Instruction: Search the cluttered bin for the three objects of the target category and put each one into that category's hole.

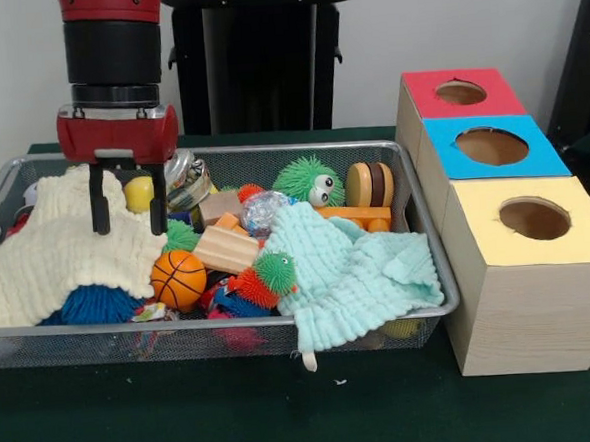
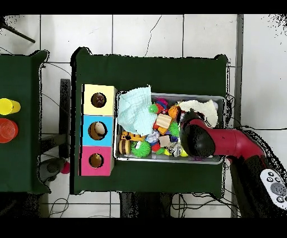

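claw (image 1: 129, 229) spread, empty, over cream cloth (image 1: 51, 251) at bin's (image 1: 232, 334) 9 o'clock | holes look empty | all three sorts apparently left

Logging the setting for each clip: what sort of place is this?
Likely a robotics lab test bench: a green-covered table on a tiled floor, a wire bin of toys and cloths, and a three-hole sorting box beside it.
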